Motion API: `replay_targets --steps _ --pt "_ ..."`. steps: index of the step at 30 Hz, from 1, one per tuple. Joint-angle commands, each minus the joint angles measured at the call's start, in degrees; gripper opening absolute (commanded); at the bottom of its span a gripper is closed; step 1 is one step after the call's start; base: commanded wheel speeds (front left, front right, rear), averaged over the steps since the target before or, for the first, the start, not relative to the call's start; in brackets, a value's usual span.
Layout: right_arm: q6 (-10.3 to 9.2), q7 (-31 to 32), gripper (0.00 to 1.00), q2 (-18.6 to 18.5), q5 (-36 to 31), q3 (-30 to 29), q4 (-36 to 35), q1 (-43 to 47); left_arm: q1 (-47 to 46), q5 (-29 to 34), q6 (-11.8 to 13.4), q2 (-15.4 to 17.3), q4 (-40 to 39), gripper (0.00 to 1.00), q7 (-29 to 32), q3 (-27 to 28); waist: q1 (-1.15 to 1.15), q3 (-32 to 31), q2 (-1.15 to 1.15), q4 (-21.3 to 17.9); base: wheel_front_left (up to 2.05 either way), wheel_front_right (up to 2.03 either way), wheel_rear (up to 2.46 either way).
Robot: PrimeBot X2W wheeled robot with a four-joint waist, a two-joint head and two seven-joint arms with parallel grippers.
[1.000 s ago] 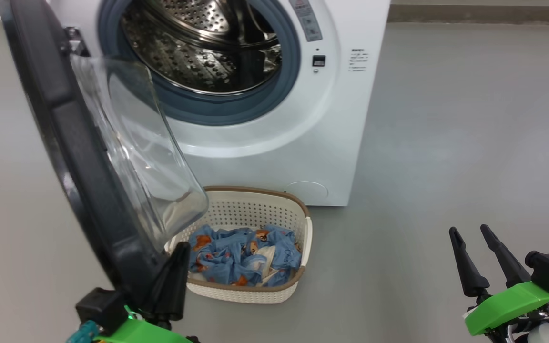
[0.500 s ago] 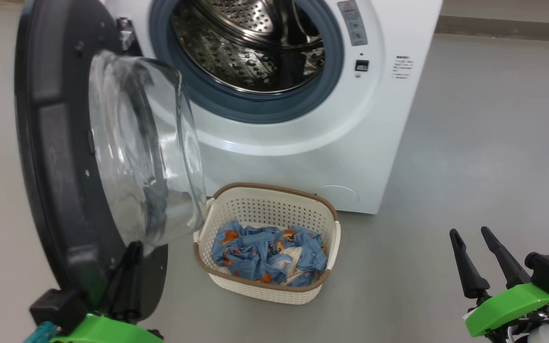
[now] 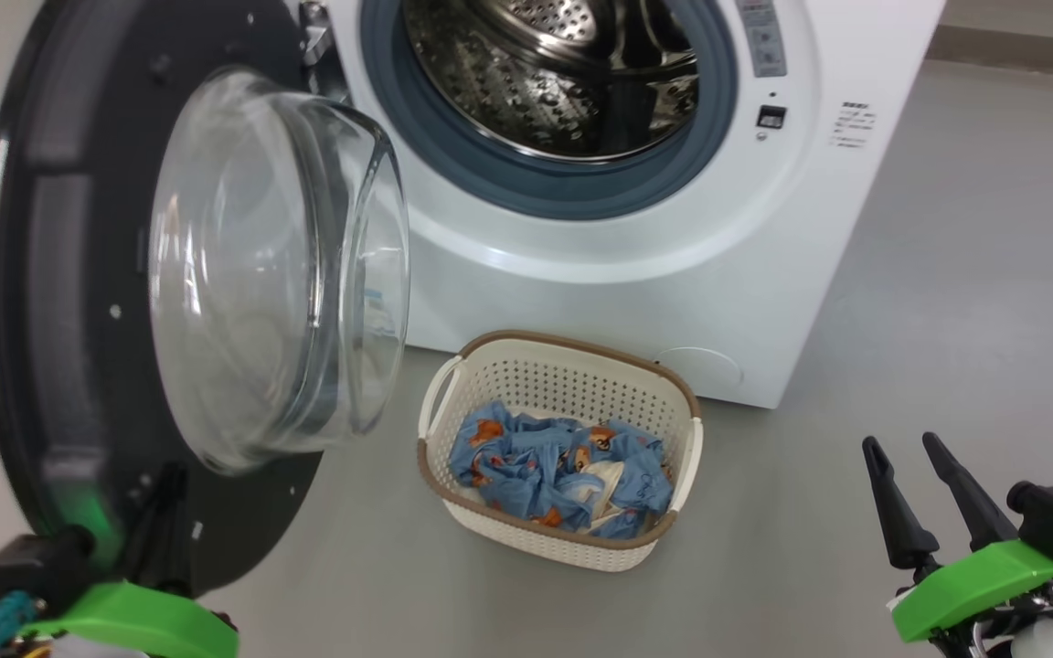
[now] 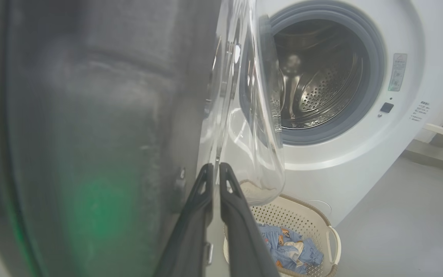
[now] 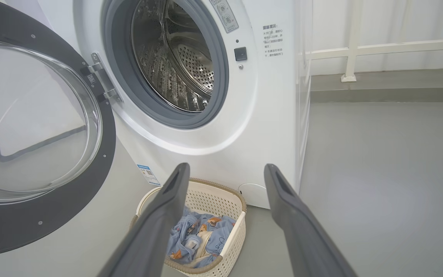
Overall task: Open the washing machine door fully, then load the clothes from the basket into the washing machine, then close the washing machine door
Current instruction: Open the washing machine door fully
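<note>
The washing machine stands with its steel drum exposed. The washing machine door is swung out to the left, its glass bowl facing me. My left gripper is shut with nothing between its fingers, and it rests at the door's lower inner rim, the fingertips right beside the bowl. In front of the machine the basket holds the light-blue bear-print clothes. My right gripper hangs open at the lower right, well clear of the basket and clothes.
Grey floor surrounds the machine, with open room to the right of it. A white railing runs along the far wall behind the machine's right side. The open door overhangs the floor left of the basket.
The door has swung further out to the left, and my shut left gripper has gone with its lower rim. The head camera has turned too, shifting the scene right. The right gripper has swung along with the camera.
</note>
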Motion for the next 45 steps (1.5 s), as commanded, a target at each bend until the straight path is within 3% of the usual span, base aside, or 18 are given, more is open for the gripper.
replay_targets --steps 1,11,24,45 --pt "0.43 -0.7 1.00 -1.0 0.0 0.9 -1.1 -2.6 -3.3 0.0 1.1 2.6 0.3 0.00 0.2 3.6 0.00 1.1 0.00 1.3 0.00 0.00 0.00" --pt "0.43 -0.7 1.00 -0.7 -0.1 0.6 -1.2 -3.9 -9.7 -1.5 -0.2 6.0 8.5 0.00 1.1 6.1 0.00 3.9 0.00 4.9 0.00 0.00 0.00" --pt "0.43 -0.7 1.00 -1.5 -0.7 0.2 -0.9 -5.9 -21.1 -1.0 -4.3 6.8 21.1 0.00 0.1 3.9 0.00 7.3 0.00 9.3 0.00 0.00 0.00" --pt "0.43 -0.7 1.00 -1.4 -1.6 0.7 -0.2 -10.0 -39.2 2.3 -7.5 10.3 41.1 0.00 -2.1 0.8 0.00 13.4 0.00 11.1 0.00 0.00 0.00"
